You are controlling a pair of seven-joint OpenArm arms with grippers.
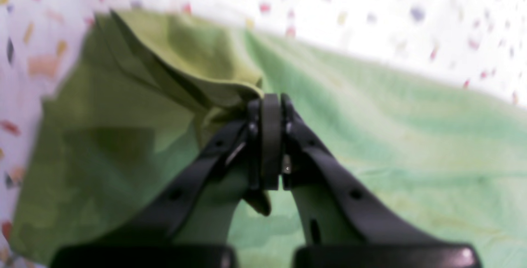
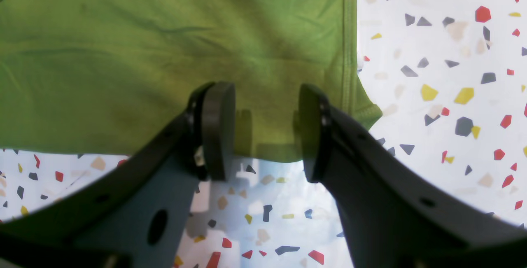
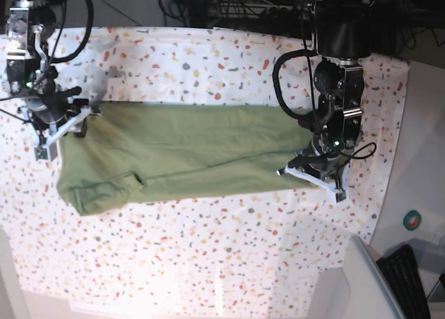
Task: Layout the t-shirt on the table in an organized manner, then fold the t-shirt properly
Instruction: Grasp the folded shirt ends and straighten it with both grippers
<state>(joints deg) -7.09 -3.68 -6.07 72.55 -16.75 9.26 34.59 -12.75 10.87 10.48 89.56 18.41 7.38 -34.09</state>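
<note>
Blurring softens the left wrist view, yet the left gripper (image 1: 269,136) jaws show pinched together on a raised fold of the t-shirt (image 1: 370,136). Only the right wrist view shows the right gripper (image 2: 265,130) jaws apart, the shirt's hemmed corner on the counter (image 2: 453,74) between them.

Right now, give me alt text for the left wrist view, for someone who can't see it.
The left gripper, jaws shut, pinches a raised fold of the olive-green t-shirt. The shirt lies across the speckled white table; the picture is blurred.

The left gripper (image 1: 269,107) is low at the scene's right, jaws pressed together on a fold of the t-shirt (image 1: 370,136). The right gripper (image 2: 266,132) is at the far left, jaws parted.
</note>
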